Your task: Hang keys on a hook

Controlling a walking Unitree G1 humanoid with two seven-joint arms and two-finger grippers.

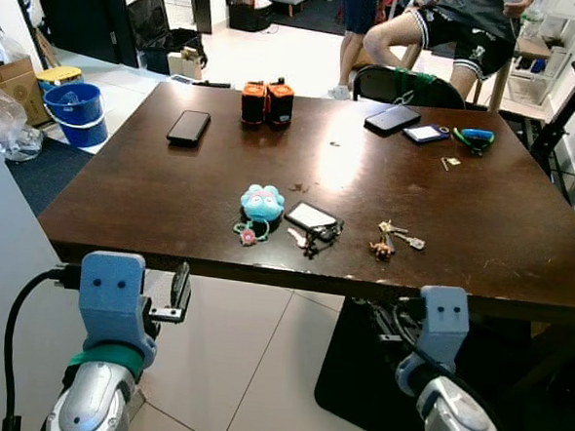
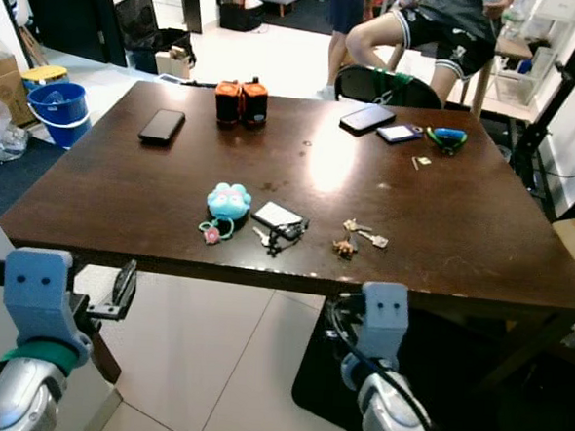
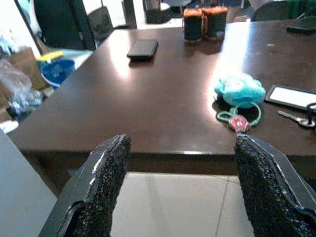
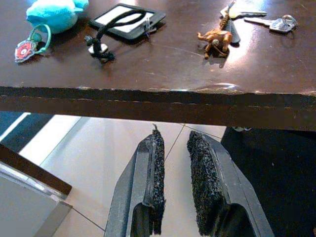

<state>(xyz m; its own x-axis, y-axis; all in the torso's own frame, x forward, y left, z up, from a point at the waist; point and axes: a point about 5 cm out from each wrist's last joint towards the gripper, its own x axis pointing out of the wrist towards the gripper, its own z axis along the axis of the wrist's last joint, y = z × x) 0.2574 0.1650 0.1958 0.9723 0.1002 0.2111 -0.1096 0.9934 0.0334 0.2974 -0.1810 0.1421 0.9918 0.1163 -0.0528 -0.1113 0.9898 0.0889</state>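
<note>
the keys (image 1: 395, 238) lie on the dark surface (image 1: 483, 213), at three o'clock from the blue plush toy (image 1: 262, 203). in front of its near edge, the left end effector (image 3: 180, 185) is spread wide, and the right end effector (image 4: 173, 182) has only a narrow gap.

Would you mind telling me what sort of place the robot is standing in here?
Probably a lived-in home: a dark wooden table holds keys, a phone and a plush keychain, on a tiled floor with a blue bucket.

Left end effector (image 3: 180, 190) spread wide, right end effector (image 4: 175, 185) nearly closed, only the right held low.
</note>
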